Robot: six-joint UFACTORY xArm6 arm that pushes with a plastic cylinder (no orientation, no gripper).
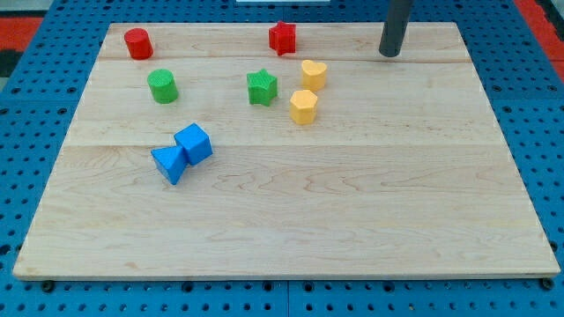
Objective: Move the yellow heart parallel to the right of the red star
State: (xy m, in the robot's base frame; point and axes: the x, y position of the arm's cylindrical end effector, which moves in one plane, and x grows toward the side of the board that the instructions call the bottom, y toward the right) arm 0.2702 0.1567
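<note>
The yellow heart (314,74) lies on the wooden board (352,202) in the upper middle, below and to the right of the red star (282,38) near the top edge. My tip (389,54) stands at the view's upper right, to the right of and slightly above the heart, apart from every block. A yellow hexagon (303,106) sits just below the heart.
A green star (262,87) is left of the yellow heart. A green cylinder (162,86) and a red cylinder (137,43) are at the upper left. A blue cube (194,143) and a blue triangle (169,164) touch at the left middle.
</note>
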